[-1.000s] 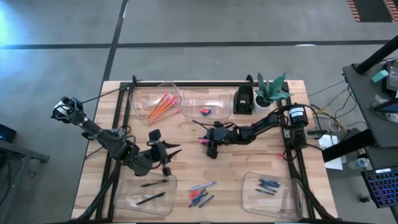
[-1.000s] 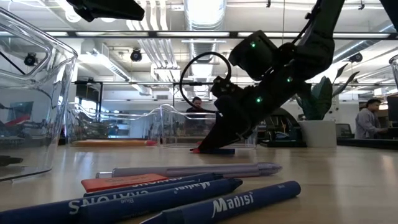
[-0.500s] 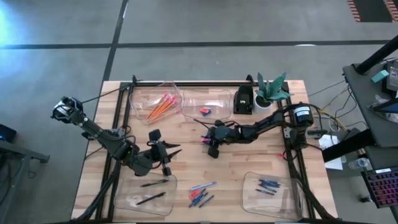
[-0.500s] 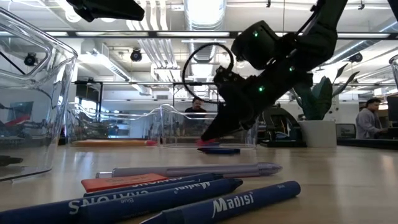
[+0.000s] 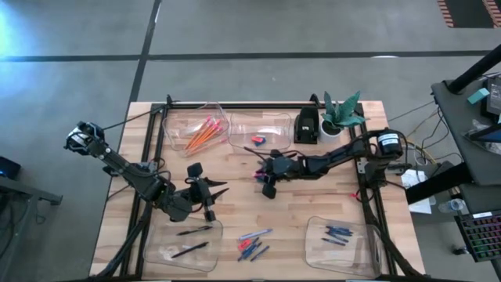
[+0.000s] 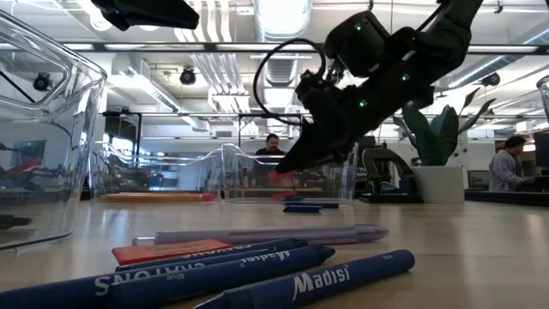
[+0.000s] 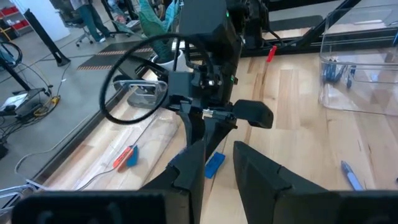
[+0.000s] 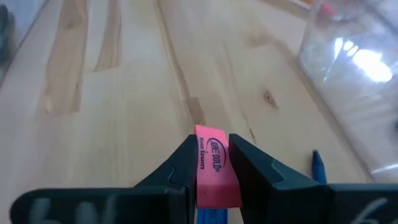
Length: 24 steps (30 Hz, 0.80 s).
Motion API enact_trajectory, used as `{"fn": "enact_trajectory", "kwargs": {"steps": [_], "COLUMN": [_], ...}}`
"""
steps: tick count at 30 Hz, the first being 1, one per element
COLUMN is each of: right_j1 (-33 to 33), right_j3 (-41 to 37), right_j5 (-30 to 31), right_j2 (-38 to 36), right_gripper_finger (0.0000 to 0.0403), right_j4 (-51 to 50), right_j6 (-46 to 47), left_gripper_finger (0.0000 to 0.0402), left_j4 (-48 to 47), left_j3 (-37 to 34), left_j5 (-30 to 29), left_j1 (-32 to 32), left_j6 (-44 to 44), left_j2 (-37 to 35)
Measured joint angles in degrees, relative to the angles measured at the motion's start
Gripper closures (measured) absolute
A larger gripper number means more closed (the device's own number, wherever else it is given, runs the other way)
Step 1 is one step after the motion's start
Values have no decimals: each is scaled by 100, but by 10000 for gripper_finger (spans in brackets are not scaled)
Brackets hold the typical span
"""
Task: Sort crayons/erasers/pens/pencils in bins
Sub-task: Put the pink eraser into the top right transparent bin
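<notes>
Four clear bins sit on the table. The bin at eleven o'clock [image 5: 193, 128] holds orange pencils [image 5: 203, 133]. The bin at twelve o'clock [image 5: 262, 130] holds a pink and a blue eraser [image 5: 257, 139]. The bin at seven o'clock [image 5: 182, 241] holds two black pens [image 5: 190, 240], and the bin at five o'clock [image 5: 342, 242] holds blue crayons [image 5: 337, 233].

The right gripper [image 5: 261, 174], near the table's centre, pinches a pink eraser [image 8: 214, 165] between its fingers, lifted above the wood. A blue eraser [image 6: 303, 207] lies on the table just below. Loose crayons [image 5: 252, 246] lie at six o'clock.

The left gripper [image 5: 218, 190] hangs at eight o'clock, its fingers slightly parted and holding nothing.
</notes>
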Motion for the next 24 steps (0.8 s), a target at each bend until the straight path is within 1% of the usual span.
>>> {"fn": "enact_trajectory", "kwargs": {"steps": [4,9,12,16,20,24], "right_j1": [-51,-273,-529,-1025,-1623,-2107], "right_j3": [106,389,639,1033,1355,1646], "right_j5": [61,70,87,229,234,191], "right_j2": [-152,-447,-572,-600,-528,-220], "right_gripper_finger": [332,331,329,329,329,328], "right_j4": [-12,-129,-444,-1035,-1605,-2387], "right_j6": [-228,-565,-715,-758,-529,104], "left_gripper_finger": [331,331,331,331,331,331], "left_j4": [1,7,8,11,15,15], "left_j3": [-2,-4,-4,-4,-4,-4], "left_j5": [0,-2,-1,0,-2,0], "left_j1": [1,2,2,0,2,2], "left_j6": [-9,-11,-11,-9,-9,-22], "left_j2": [0,0,0,0,0,0]}}
